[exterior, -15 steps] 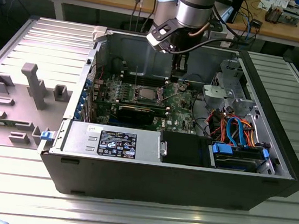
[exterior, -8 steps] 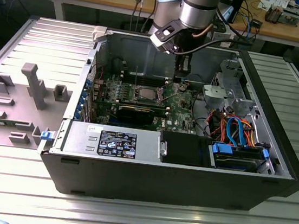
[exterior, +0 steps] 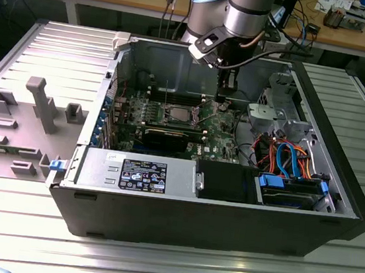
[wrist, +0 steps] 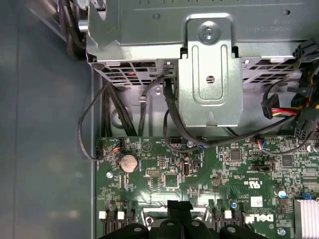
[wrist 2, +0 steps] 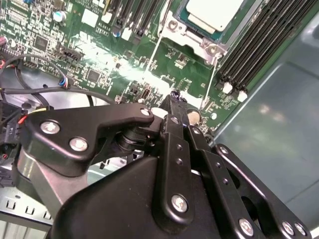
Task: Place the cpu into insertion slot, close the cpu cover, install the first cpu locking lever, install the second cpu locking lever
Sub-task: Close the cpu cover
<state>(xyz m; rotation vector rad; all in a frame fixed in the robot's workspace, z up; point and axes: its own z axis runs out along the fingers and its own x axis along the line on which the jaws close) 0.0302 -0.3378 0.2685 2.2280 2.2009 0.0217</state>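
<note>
One tool (exterior: 220, 100), its fingers drawn together with nothing visible between them, hovered over the motherboard (exterior: 221, 133). The cpu (exterior: 177, 114) sat in the insertion slot (exterior: 189, 118) near frame centre, just toward the exterior view's left of the tool.

Board (wrist: 169, 174) is glowing bright green, with tiny white print and silver specks all over. Cpu (wrist 2: 214, 12) is looking pale, dull silver. RAM slots (wrist 2: 269, 40) are running black with white tips. Gripper (wrist 2: 175, 99) is showing matte black with shiny silver screws. Cables (exterior: 286, 159) are popping blue, orange and red. Case (exterior: 192, 224) is looking dark grey, and the table (exterior: 153, 266) is shining ribbed silver.
</note>
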